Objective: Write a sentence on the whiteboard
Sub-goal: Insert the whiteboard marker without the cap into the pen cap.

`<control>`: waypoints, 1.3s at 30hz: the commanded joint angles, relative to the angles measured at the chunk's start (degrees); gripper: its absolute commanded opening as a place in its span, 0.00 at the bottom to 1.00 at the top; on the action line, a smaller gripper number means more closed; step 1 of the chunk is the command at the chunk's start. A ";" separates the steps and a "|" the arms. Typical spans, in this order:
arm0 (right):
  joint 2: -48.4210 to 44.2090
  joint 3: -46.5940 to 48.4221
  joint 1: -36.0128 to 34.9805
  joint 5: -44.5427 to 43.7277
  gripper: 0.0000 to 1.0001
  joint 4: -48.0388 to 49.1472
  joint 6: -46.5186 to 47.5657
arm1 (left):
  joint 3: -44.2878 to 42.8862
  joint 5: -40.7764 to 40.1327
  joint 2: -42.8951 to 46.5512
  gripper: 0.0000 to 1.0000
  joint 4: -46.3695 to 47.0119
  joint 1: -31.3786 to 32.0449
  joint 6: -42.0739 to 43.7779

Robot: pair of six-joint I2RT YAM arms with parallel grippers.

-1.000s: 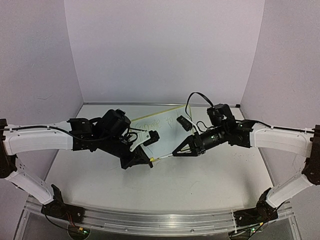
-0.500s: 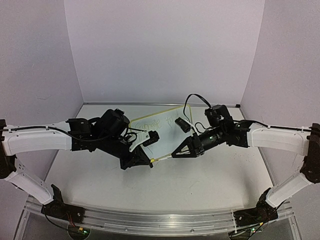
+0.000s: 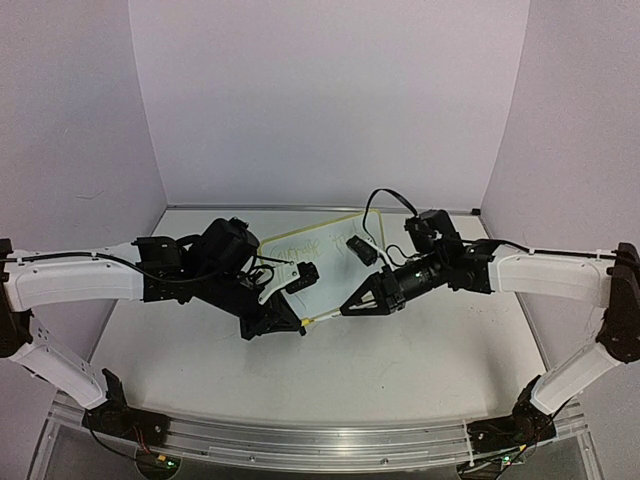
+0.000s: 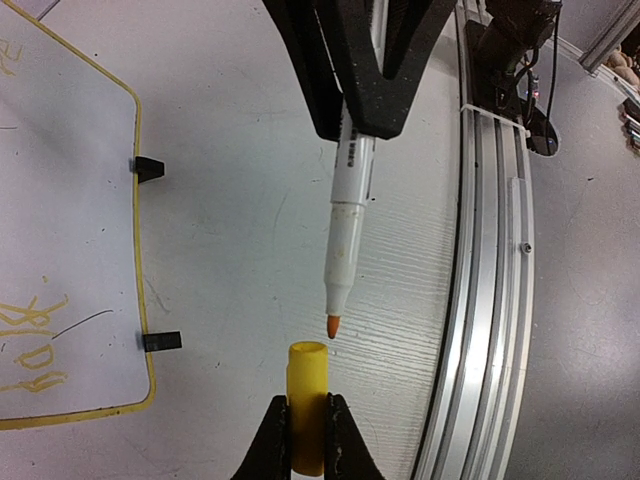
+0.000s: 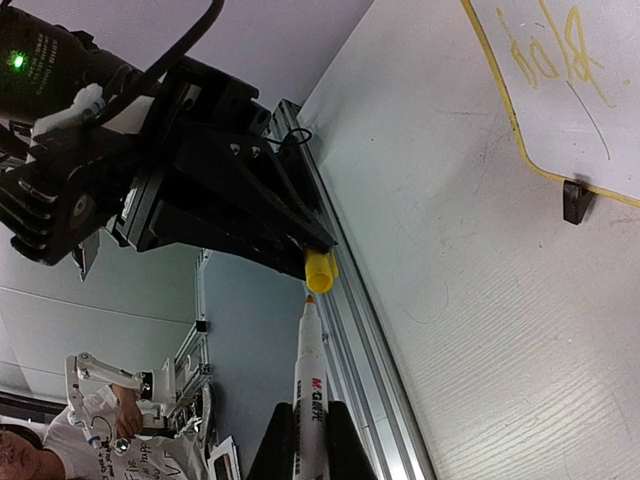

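Looks like recapping, judging by the writing on the board. Hold the left hand [image 4: 306,428] dead steady, pinched narrow on the lower end of the yellow cap [image 4: 307,375], open mouth facing the nib. Leave alone the whiteboard [image 3: 325,280], lying on the desk [image 3: 400,370] just behind and between the two hands, with the sentence [image 3: 298,244] faint along its far part. Check both wrist views before pushing; note the nib just short of the mouth, a shade off-centre, not touching. Line up the marker [image 4: 352,180] along the cap's axis first, then slide straight in with the right hand [image 5: 310,445], shut tight around the barrel, until seated. Avoid a skewed push, likely to lever the cap out of the pinch.
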State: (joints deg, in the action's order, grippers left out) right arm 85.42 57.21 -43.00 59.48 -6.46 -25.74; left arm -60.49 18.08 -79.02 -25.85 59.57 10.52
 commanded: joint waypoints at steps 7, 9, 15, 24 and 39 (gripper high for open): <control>1.51 2.99 0.17 0.95 0.00 2.68 0.17 | -0.36 1.34 1.32 0.00 2.11 0.29 0.06; 1.82 3.00 0.20 1.03 0.00 2.71 0.19 | -0.37 1.33 1.34 0.00 2.11 0.28 0.04; 1.92 2.73 0.14 1.42 0.00 2.70 0.26 | -0.32 1.16 1.30 0.00 2.08 0.37 -0.07; 2.03 2.28 0.13 2.50 0.00 2.78 0.31 | -0.33 1.59 1.32 0.00 2.38 0.38 -0.16; 3.22 2.47 0.07 4.88 0.00 3.59 0.17 | 0.01 2.64 1.84 0.00 3.54 0.81 -0.61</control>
State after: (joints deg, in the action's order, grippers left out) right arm 88.18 57.87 -43.00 62.67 -5.13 -25.76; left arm -60.49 19.62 -79.02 -24.99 60.07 10.46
